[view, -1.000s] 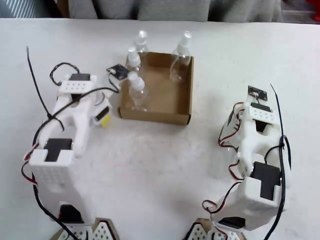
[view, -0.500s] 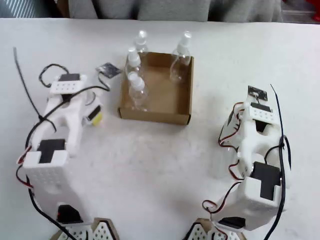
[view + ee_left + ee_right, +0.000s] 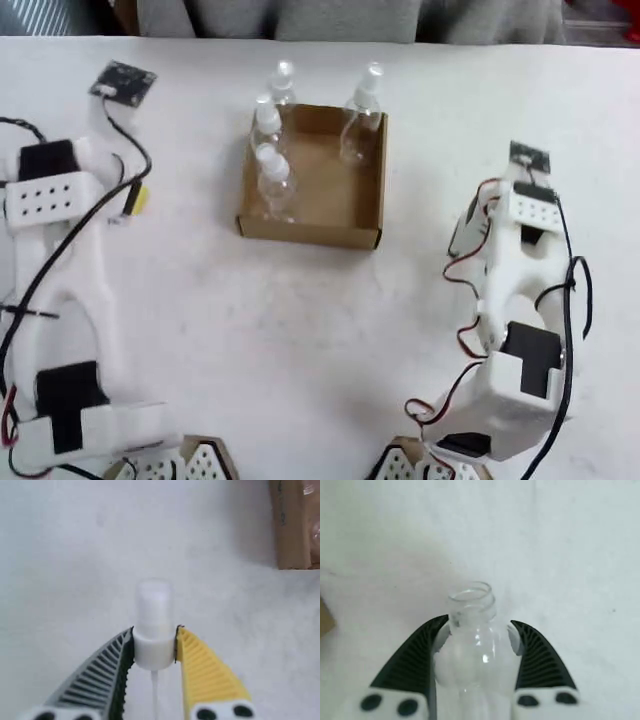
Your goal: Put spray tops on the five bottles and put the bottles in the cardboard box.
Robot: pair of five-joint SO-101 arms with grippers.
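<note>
Capping prep: left fingers (image 3: pixel 205 675) clamp white plastic spray top (image 3: pixel 152 605) by its collar; right fingers (image 3: pixel 415 655) grip clear uncapped plastic bottle (image 3: pixel 472 645), neck left free.

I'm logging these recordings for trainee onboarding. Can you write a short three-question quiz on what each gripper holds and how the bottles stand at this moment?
1. True or false: the bottle in the right gripper is already capped.
2. What does the left gripper hold? A) a spray top B) a second bottle C) nothing
3. In the high view, how many capped bottles stand in or at the cardboard box?

Key: 1 false, its neck is open; 2 A; 3 four.
</note>
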